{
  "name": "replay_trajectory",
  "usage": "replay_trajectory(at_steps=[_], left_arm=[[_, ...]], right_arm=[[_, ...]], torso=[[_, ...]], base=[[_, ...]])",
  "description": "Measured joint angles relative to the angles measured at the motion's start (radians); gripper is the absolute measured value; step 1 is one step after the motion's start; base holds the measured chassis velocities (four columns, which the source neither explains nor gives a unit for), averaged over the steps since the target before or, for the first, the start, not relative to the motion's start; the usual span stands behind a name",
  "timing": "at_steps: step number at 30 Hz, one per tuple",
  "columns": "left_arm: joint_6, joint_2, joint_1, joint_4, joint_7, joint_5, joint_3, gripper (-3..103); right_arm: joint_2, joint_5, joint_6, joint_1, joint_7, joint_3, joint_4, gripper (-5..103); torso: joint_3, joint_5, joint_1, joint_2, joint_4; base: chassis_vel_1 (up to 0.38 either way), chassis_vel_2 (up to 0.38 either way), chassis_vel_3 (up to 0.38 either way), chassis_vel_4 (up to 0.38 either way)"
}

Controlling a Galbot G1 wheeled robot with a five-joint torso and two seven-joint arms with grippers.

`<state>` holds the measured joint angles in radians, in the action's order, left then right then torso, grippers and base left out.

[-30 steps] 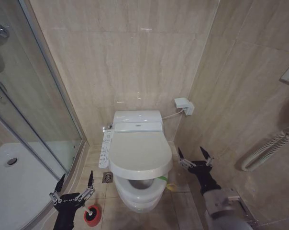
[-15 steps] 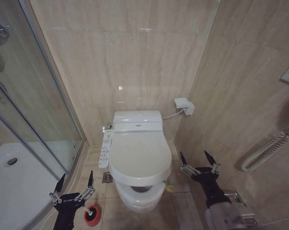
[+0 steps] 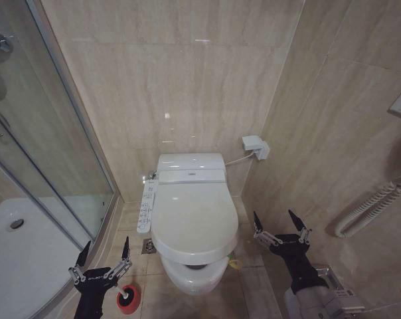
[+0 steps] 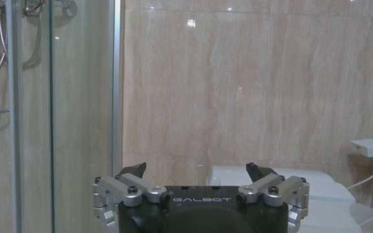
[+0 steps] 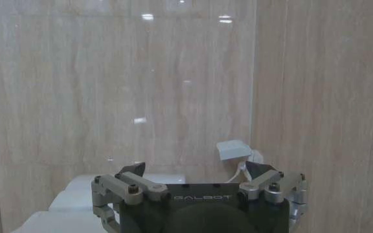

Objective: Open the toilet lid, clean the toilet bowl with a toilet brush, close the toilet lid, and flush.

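Note:
The white toilet lid (image 3: 194, 219) lies almost flat over the toilet bowl (image 3: 190, 280), with a narrow dark gap left under its front edge. My right gripper (image 3: 274, 216) hangs open and empty to the right of the bowl, clear of the lid. My left gripper (image 3: 106, 244) is open low on the left, just above and beside the red cup (image 3: 129, 299). The toilet brush (image 3: 125, 291) stands in that cup. Each wrist view looks past its own open gripper, the left (image 4: 196, 169) and the right (image 5: 196, 167), at the back wall.
The glass shower enclosure (image 3: 54, 153) and its white tray (image 3: 14, 259) close off the left. The tiled wall on the right carries a white coiled cord (image 3: 370, 209). A white box (image 3: 255, 146) sits on the right wall. A floor drain (image 3: 149, 246) lies left of the bowl.
The lid has dropped further over the bowl, narrowing the front gap. My right gripper has moved up and right, away from the toilet. The left arm has stayed still.

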<state>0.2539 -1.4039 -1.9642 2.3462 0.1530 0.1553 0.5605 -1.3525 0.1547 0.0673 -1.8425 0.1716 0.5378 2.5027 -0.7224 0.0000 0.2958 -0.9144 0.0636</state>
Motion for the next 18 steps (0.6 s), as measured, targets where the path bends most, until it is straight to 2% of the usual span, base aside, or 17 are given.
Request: replay_trajectory(at_steps=[8, 11, 16, 18], left_arm=[[0.0, 0.0, 0.0, 0.0, 0.0, 0.0, 0.0, 100], [0.0, 0.0, 0.0, 0.0, 0.0, 0.0, 0.0, 100], [0.0, 0.0, 0.0, 0.0, 0.0, 0.0, 0.0, 100], [0.0, 0.0, 0.0, 0.0, 0.0, 0.0, 0.0, 100]], right_arm=[[-0.103, -0.066, -0.066, -0.037, -0.003, -0.023, -0.002, 100], [-0.145, -0.126, -0.122, -0.043, -0.025, -0.023, -0.018, 100], [-0.165, -0.161, -0.151, -0.036, -0.048, -0.013, -0.033, 100], [-0.168, -0.167, -0.171, -0.025, -0.083, 0.011, -0.049, 100]], torso=[[0.0, -0.0001, 0.0, 0.0, 0.0001], [0.0, -0.0001, 0.0, 0.0, 0.0001], [0.0, -0.0002, 0.0, 0.0, 0.0], [0.0, -0.0001, 0.0, 0.0, 0.0]], base=[[0.0, 0.0, 0.0, 0.0], [0.0, 0.0, 0.0, 0.0], [0.0, 0.0, 0.0, 0.0], [0.0, 0.0, 0.0, 0.0]])
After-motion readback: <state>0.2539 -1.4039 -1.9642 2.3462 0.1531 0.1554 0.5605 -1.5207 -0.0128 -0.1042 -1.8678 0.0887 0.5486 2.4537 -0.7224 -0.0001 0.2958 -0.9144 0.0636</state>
